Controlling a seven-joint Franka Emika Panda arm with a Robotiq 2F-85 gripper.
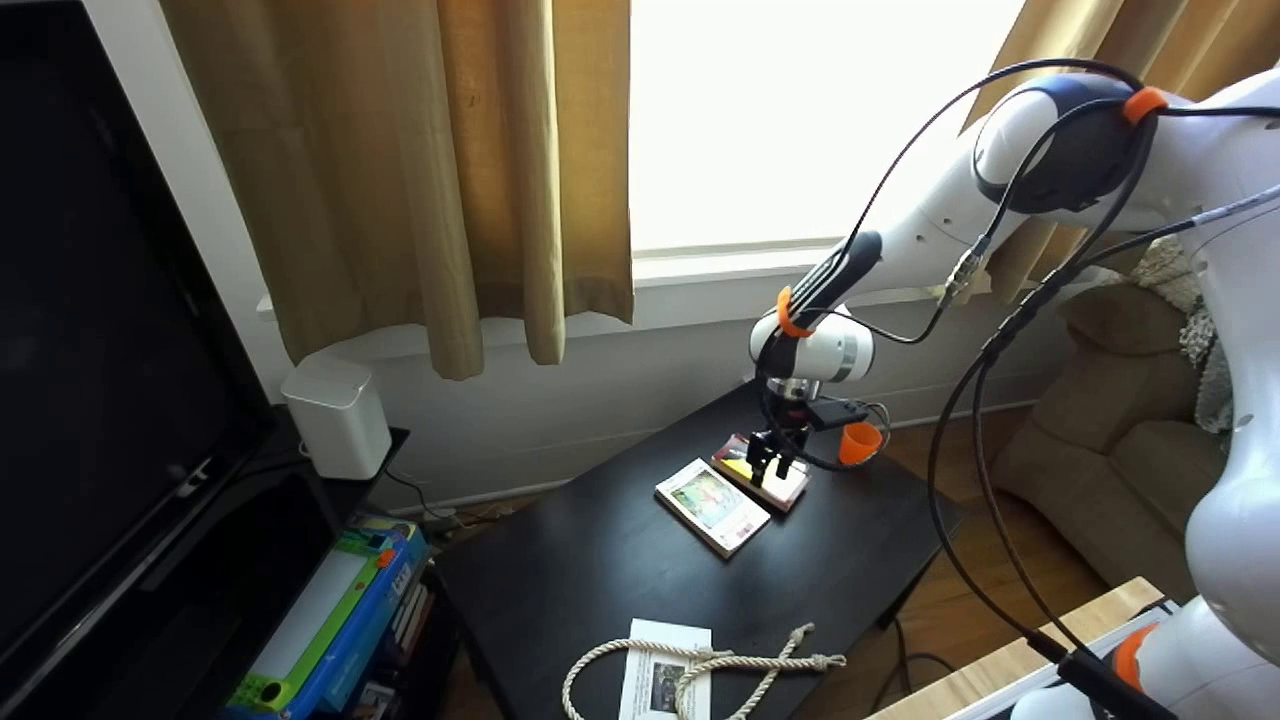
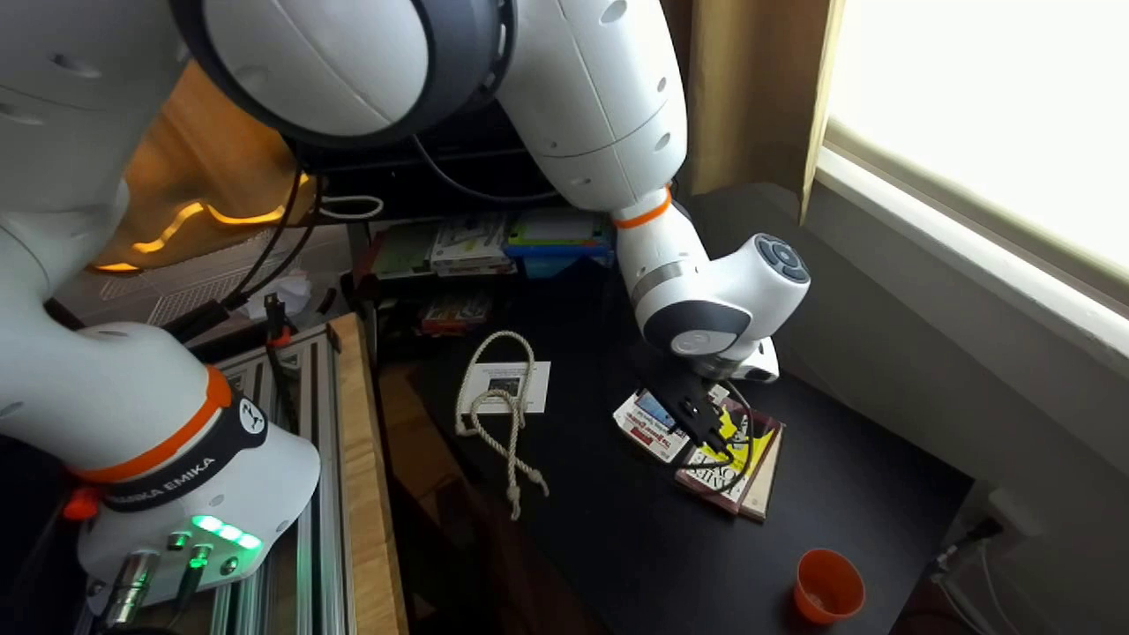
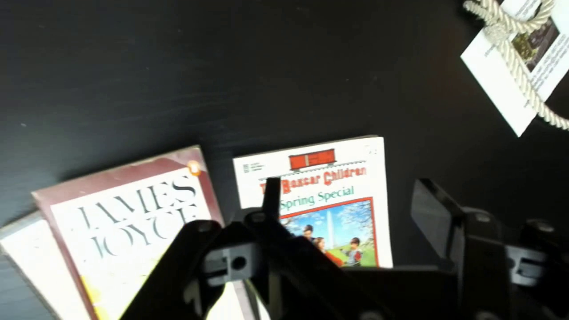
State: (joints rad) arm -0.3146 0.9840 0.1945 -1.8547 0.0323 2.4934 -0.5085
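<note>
My gripper (image 3: 348, 195) is open, with nothing between its fingers. It points down above the books on the dark table (image 1: 560, 570). In the wrist view the white Boxcar Children book (image 3: 351, 222) shows between the fingers; the left finger covers part of its title. That book lies flat in both exterior views (image 1: 712, 505) (image 2: 648, 432). Beside it the James Joyce book (image 3: 120, 231) lies on another book (image 3: 40, 262), partly hidden by the gripper. This stack shows in both exterior views (image 1: 738, 455) (image 2: 766, 485). I cannot tell the exact height of the fingertips above the books.
An orange cup (image 1: 860, 443) stands near the table's corner beyond the stack. A knotted rope (image 2: 514, 441) lies over a white printed sheet (image 2: 538, 388). The wall and window sill (image 1: 700, 268) run behind the table. Cables (image 1: 985, 370) hang from the arm.
</note>
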